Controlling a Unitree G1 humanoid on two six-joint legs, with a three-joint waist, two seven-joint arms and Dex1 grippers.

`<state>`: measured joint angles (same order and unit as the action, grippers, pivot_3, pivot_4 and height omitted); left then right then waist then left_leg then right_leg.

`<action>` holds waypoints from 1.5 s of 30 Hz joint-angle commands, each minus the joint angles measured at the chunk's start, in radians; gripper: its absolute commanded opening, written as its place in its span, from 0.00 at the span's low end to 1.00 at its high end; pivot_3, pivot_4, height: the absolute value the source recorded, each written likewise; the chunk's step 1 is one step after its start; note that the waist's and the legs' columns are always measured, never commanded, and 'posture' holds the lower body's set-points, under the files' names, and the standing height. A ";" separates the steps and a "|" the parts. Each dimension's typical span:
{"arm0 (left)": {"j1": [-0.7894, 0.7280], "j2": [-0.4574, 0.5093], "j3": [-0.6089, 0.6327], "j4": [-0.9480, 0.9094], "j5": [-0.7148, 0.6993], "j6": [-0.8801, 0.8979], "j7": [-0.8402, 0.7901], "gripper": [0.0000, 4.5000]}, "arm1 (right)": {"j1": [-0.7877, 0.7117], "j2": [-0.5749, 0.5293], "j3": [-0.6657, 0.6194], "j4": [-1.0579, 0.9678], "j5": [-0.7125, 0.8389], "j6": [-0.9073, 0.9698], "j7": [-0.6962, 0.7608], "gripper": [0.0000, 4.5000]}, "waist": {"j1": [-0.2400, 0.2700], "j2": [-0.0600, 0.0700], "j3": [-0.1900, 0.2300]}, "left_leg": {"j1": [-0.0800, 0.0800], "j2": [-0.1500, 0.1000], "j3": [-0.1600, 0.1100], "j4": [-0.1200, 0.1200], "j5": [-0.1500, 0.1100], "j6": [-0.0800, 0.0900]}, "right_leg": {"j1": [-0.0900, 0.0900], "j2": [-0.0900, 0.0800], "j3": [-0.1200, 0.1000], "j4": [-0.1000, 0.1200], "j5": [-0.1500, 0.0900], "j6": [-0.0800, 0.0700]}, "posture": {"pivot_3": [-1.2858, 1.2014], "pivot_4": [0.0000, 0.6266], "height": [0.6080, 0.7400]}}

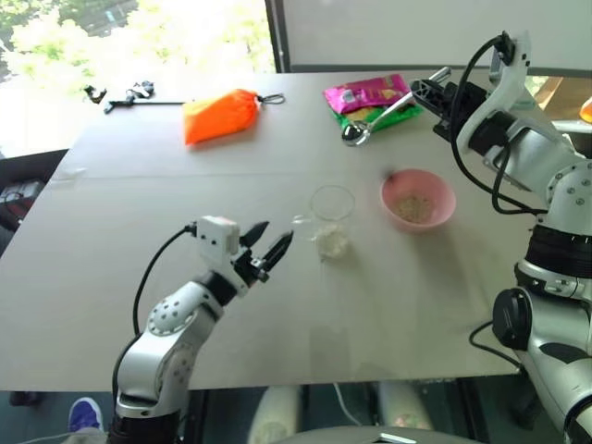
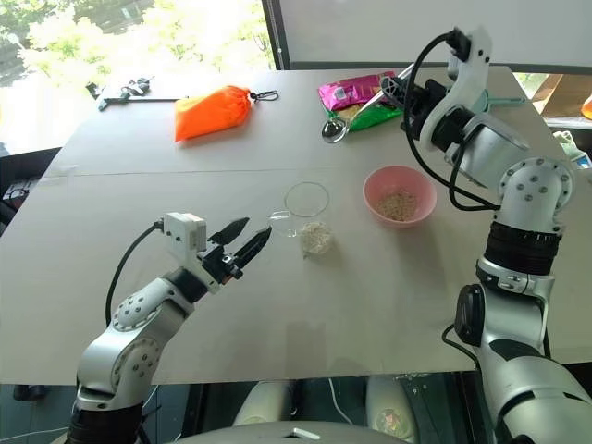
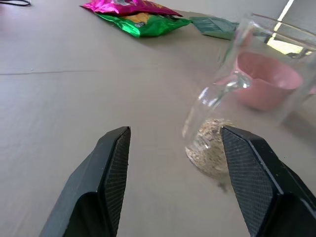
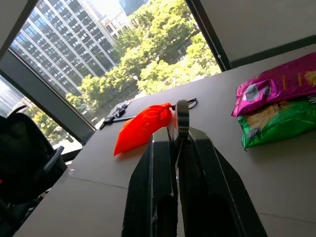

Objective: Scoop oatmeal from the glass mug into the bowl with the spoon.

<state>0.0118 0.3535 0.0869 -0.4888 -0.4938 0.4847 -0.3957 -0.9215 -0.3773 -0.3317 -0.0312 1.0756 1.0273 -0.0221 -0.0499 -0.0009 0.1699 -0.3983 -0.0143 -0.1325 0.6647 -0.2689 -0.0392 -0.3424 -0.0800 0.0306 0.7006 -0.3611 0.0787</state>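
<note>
We are holding the spoon [image 1: 387, 113] clamped between the closed fingers of our right gripper [image 1: 433, 94], up over the far right of the table [image 1: 139, 213] above the snack packets [image 1: 370, 97], while our left gripper [image 1: 266, 248] is hovering with its fingers apart just left of the glass mug [image 1: 331, 220], not touching it. The mug is standing near the middle, with the oatmeal [image 1: 331, 242] low inside it, and the pink bowl [image 1: 418, 199] is sitting just to its right, some grains already lying in it. We are judging the mug light and easy to tip: if our left fingers nudge its handle rather than closing around the wall, it could slide or topple and spill. The spoon could also twist in such a narrow grip and shed grains short of the bowl. We are finding the mug's handle hard to make out through the clear glass, and we cannot tell whether the spoon's bowl is carrying anything.
</note>
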 commanded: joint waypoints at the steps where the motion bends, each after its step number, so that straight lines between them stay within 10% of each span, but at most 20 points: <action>1: -0.025 -0.034 -0.034 0.025 0.058 -0.057 0.029 0.66 | -0.007 -0.006 -0.025 -0.059 0.020 -0.005 -0.005 0.00 | -0.002 0.000 0.000 | 0.000 0.000 0.000 0.000 0.000 0.000 | 0.000 0.000 0.000 -0.001 0.000 0.000 | 0.52 0.24 1.00; 18: -0.051 -0.142 -0.090 0.077 0.182 -0.146 0.093 0.66 | 0.024 -0.011 -0.028 -0.090 0.027 0.005 -0.010 0.00 | -0.007 0.000 0.000 | -0.001 0.000 0.000 -0.004 0.000 0.000 | 0.000 0.000 0.000 -0.004 0.000 0.000 | 0.52 0.24 1.00; 26: -0.060 -0.175 -0.104 0.089 0.215 -0.153 0.118 0.02 | 0.035 -0.011 -0.030 -0.100 0.029 0.007 -0.013 0.00 | -0.008 0.000 0.000 | -0.001 0.000 0.000 -0.004 0.000 0.000 | 0.000 0.000 0.000 -0.004 0.000 0.000 | 0.52 0.24 1.00; 45: -0.392 -0.060 -0.022 0.298 0.325 -0.171 0.167 0.02 | -0.006 -0.044 -0.031 -0.125 0.079 0.018 0.036 0.00 | -0.007 -0.001 0.001 | -0.001 0.000 0.000 -0.006 0.000 0.000 | -0.001 0.000 -0.001 -0.004 0.000 0.000 | 0.52 0.24 1.00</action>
<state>-0.3477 0.2758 0.0477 -0.2100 -0.1997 0.3677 -0.2244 -0.8815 -0.4012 -0.3348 -0.1117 1.1209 1.0549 -0.0041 -0.0565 -0.0015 0.1705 -0.3994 -0.0145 -0.1325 0.6591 -0.2687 -0.0393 -0.3438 -0.0801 0.0298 0.6960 -0.3611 0.0787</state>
